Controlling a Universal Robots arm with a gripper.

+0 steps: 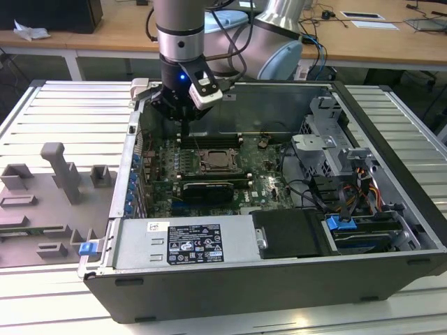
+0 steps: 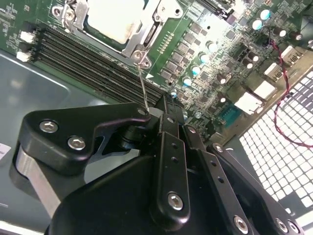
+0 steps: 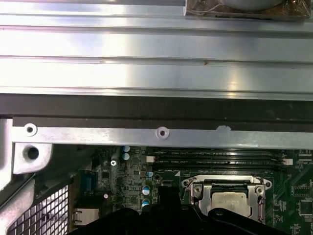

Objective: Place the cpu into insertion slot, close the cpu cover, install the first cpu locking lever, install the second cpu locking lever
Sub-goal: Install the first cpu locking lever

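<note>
The cpu (image 2: pixel 115 19) lies flat in its socket, its pale metal top showing through the window of the cpu cover (image 2: pixel 146 30), which is folded down over it. In the first wrist view the cpu (image 3: pixel 229 200) and cover (image 3: pixel 203 186) sit just beyond the dark gripper (image 3: pixel 164 195). A thin wire locking lever (image 2: pixel 143 83) stands up from the socket corner and runs to the tips of my gripper (image 2: pixel 164 102), which is shut and touching it. In the exterior view the gripper (image 1: pixel 183 132) hangs inside the open computer case, just to the exterior view's left of the cpu (image 1: pixel 220 162).
Memory slots (image 2: pixel 88 58) run beside the socket. A grey box with a white label (image 1: pixel 185 244) fills the case's front, and a drive cage (image 1: pixel 328 146) with cables stands at the exterior view's right. Grey fixtures (image 1: pixel 63 174) sit outside the case. The case wall (image 3: pixel 156 73) is close behind the gripper.
</note>
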